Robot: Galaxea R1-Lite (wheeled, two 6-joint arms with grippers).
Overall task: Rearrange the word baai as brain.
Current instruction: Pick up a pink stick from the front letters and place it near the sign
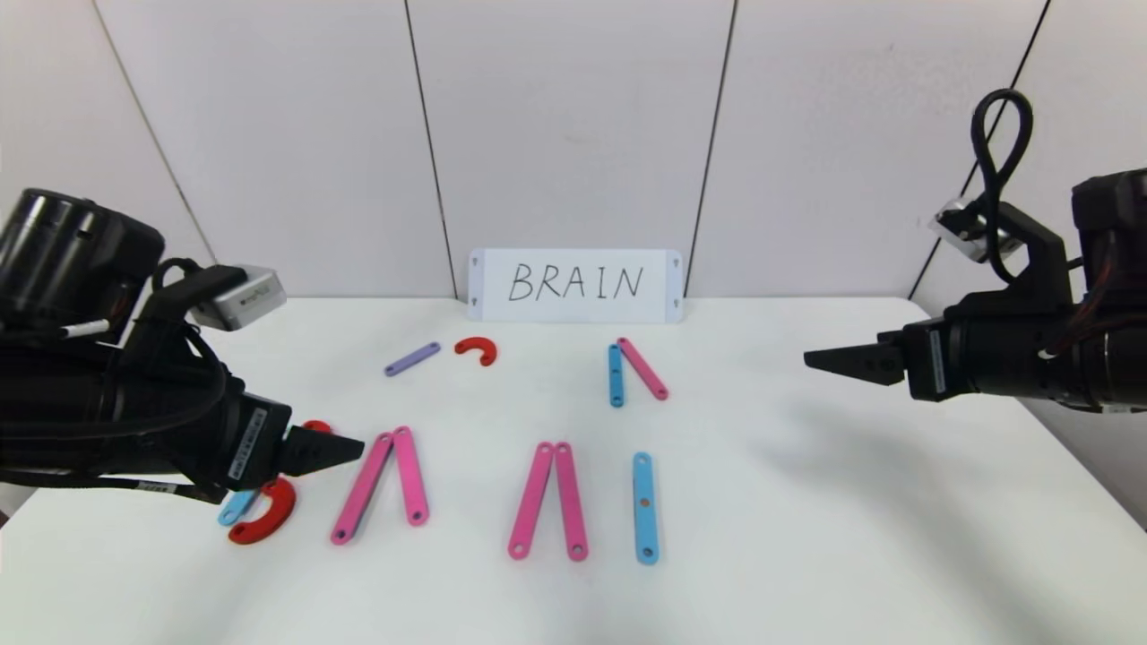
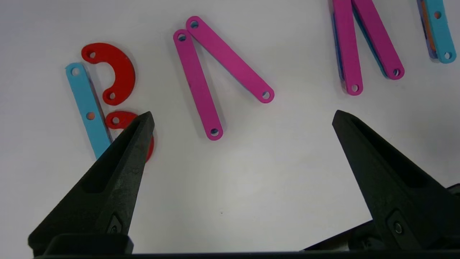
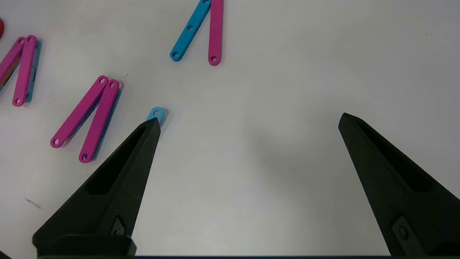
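White surface (image 1: 806, 537), contents counted. Front row, the word baai: 1 light-blue bar (image 2: 88, 111) with 2 red C-pieces (image 2: 111, 72) touching it, directly beneath the left pincer (image 1: 345, 448); 2 pink bars (image 1: 381, 484) joined at the top in an inverted V, just beside that pincer's tips on the inner side; 2 more pink bars (image 1: 551, 502) likewise joined, farther along toward the right pincer (image 1: 820, 360); 1 upright light-blue bar (image 1: 645, 508) past those, nearest the right pincer of the row yet well apart from it. Loose stock beyond the row: 1 lilac bar (image 1: 412, 358), 1 red C-piece (image 1: 477, 348), 1 light-blue bar (image 1: 616, 374) meeting 1 pink bar (image 1: 642, 368) at their far ends. 1 white card (image 1: 575, 285) lettered BRAIN stands at the wall. Left pincer: spread wide, holding nothing, raised over the surface. Right pincer: spread wide, holding nothing, raised at the surface's right side.
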